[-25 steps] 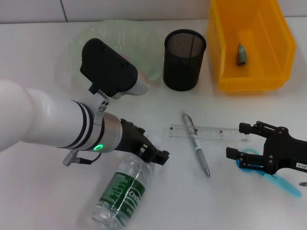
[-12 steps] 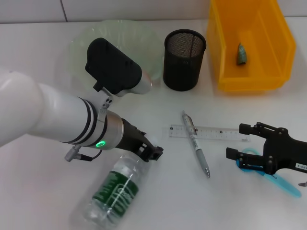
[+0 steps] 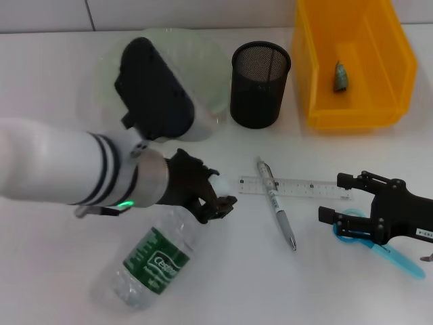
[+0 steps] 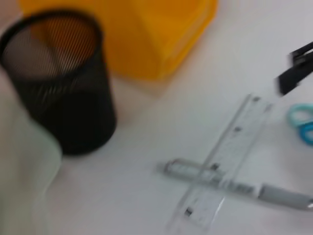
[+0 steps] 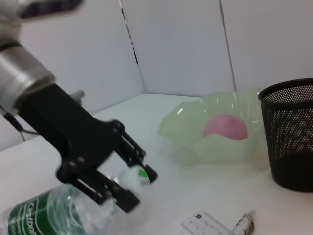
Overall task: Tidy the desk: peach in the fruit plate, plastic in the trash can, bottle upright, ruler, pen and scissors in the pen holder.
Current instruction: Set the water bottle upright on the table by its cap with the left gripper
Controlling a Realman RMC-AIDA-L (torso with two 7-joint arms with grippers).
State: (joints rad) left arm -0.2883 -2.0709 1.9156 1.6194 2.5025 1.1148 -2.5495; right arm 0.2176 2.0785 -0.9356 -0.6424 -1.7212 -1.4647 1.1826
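Two of the jobs look done, by the way things lie: the peach (image 5: 225, 126) sits in the green fruit plate (image 5: 193, 128), and a crumpled bit of plastic (image 3: 340, 75) lies in the yellow bin (image 3: 318, 61) that serves as the trash can. The bottle (image 3: 154, 261) is the thing in hand. It lies tilted on the white surface (image 3: 54, 271), base toward the robot, neck end up toward the middle of the surface. The left hand (image 3: 215, 200) is clamped narrow on that neck end; in the right wrist view its black fingers (image 5: 128, 147) sit either side of the white cap (image 5: 134, 177). It is not upright yet, so I would judge the tipping-up step as only begun.

Three items are left after that. The clear ruler (image 3: 295, 187) lies flat to the right of the bottle, with the pen (image 3: 276, 202) lying across its left end, the two touching. The blue scissors (image 3: 376, 244) lie further right, near the surface's edge. The black mesh pen holder (image 3: 260, 84) stands between plate and bin, and nothing shows inside it from the head view.

The right hand (image 3: 342, 199) rests low over the scissors' handle end, its fingers spread wide and holding nothing.
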